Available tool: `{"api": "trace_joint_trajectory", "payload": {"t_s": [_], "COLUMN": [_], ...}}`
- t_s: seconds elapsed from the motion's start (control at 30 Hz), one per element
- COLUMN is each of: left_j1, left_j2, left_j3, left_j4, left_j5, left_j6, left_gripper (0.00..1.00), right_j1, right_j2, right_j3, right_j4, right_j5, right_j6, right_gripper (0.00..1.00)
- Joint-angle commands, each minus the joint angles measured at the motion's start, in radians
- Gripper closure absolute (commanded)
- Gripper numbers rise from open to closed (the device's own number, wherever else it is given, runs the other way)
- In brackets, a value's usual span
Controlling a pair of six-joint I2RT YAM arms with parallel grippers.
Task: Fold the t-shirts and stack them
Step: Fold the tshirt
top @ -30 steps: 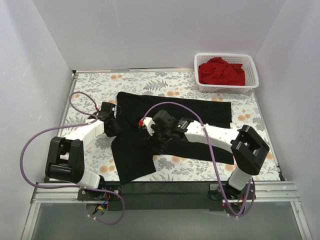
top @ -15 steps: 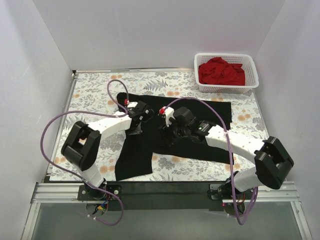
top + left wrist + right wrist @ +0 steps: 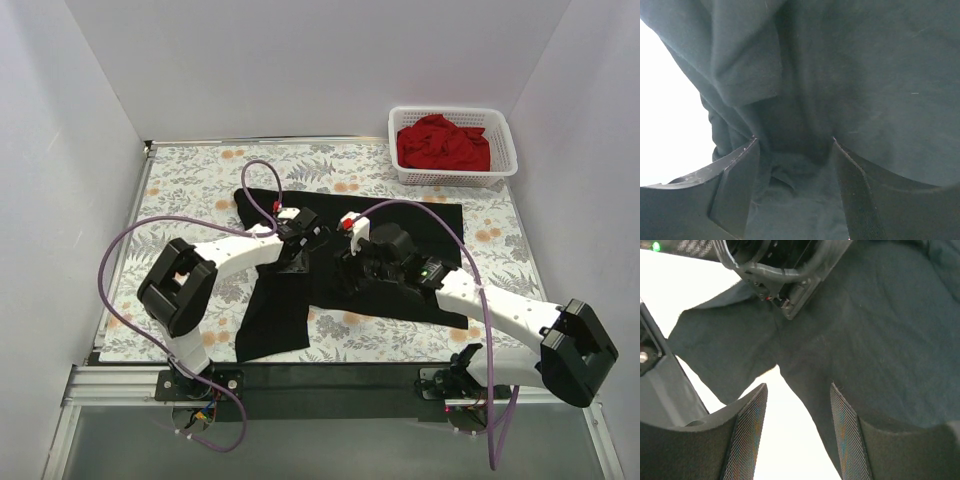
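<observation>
Both grippers have shifted rightward and now meet over the middle of the counter (image 3: 180,180). There the black t-shirt (image 3: 275,320) lies spread out, one flap reaching toward the near edge. The left gripper (image 3: 794,141) has its fingers wide apart around bunched black cloth, the right gripper (image 3: 798,385) straddles the shirt's edge not quite as wide, and the red t-shirt (image 3: 442,143) sits heaped in the basket (image 3: 452,180) at the far right corner.

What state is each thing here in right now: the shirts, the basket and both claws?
Black t-shirt: spread out, partly rumpled.
Red t-shirt: crumpled inside the basket.
Basket: upright, holding the red t-shirt.
Left gripper: open, black cloth bunched between its fingers.
Right gripper: open, over the black t-shirt's edge.
</observation>
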Motion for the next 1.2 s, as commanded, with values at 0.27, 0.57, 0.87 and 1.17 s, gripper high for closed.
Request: {"api": "trace_joint_trajectory", "payload": {"t_s": [0.27,0.57,0.87,1.17], "left_j1": [0.243,0.578,0.629,0.627], "left_j2": [-0.348,-0.31,-0.143,-0.086], "left_j3": [-0.106,-0.205,-0.177,-0.18], "left_j4": [0.172,0.347,0.422,0.466], "left_j5": [0.161,0.478,0.574,0.623], "left_j6": [-0.056,-0.001,0.007,-0.008], "left_gripper": [0.41,0.49,0.53,0.58], "right_j1": [0.017,0.11,0.166,0.196], "right_j2": [0.052,0.276,0.423,0.528], "right_j3": [0.033,0.199,0.322,0.411], "right_j4": [0.086,-0.078,-0.187,-0.273], "right_j5": [-0.267,-0.349,-0.381,-0.403], "right_j6": [-0.11,-0.211,-0.279,-0.316], "right_gripper": [0.49,0.51,0.52,0.54]}}
